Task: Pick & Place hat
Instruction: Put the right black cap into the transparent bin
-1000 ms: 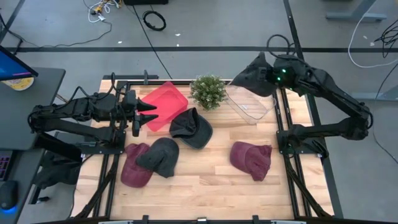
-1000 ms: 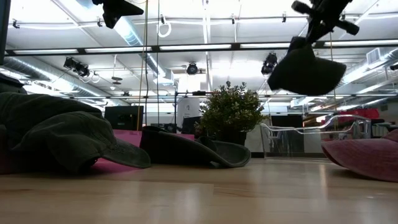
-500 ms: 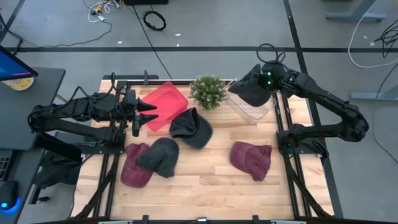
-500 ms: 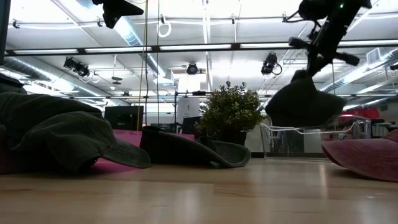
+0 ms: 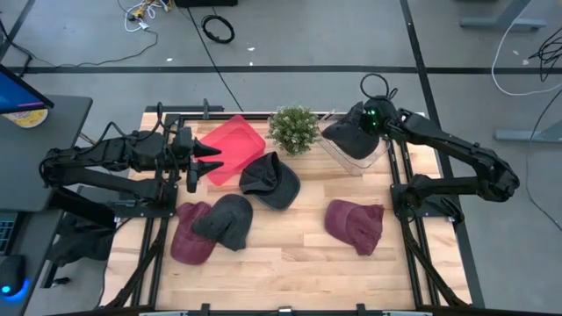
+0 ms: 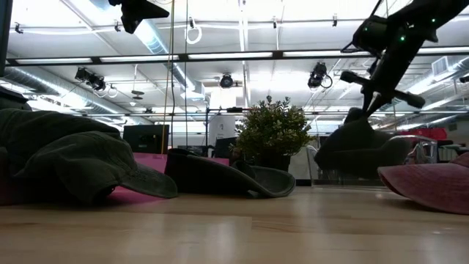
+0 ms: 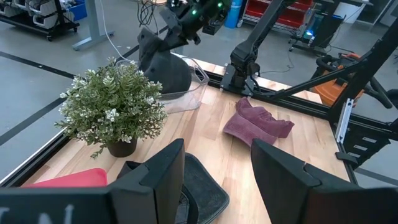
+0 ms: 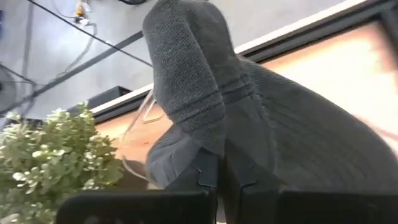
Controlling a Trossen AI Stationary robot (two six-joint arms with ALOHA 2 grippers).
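Note:
My right gripper (image 5: 367, 121) is shut on a dark grey hat (image 5: 347, 136) and holds it in the clear plastic bin (image 5: 351, 156) at the table's far right. The hat also shows in the low view (image 6: 359, 150), the left wrist view (image 7: 163, 62) and the right wrist view (image 8: 249, 124). My left gripper (image 5: 211, 160) is open and empty at the table's left, by the red tray (image 5: 230, 149). Another dark grey hat (image 5: 270, 180) lies on the tabletop mid-table. My right gripper pinches a gathered fold of the hat's cloth (image 8: 208, 140) between its two fingers, several layers bunched. The fingers come from above, slanting down from the table's far right. The hat hangs below the fingers, its lower part (image 6: 359, 165) down inside the bin.
A potted plant (image 5: 294, 130) stands beside the bin. A maroon hat (image 5: 356, 224) lies at the right front. At the left front a grey hat (image 5: 226, 219) lies on a maroon hat (image 5: 189, 237). Bare wood shows along the near edge.
My right gripper has gone down and toward the table's left with the dark grey hat. The hat, which hung high above the bin's far right side, now sits low in the bin. My left gripper has kept still.

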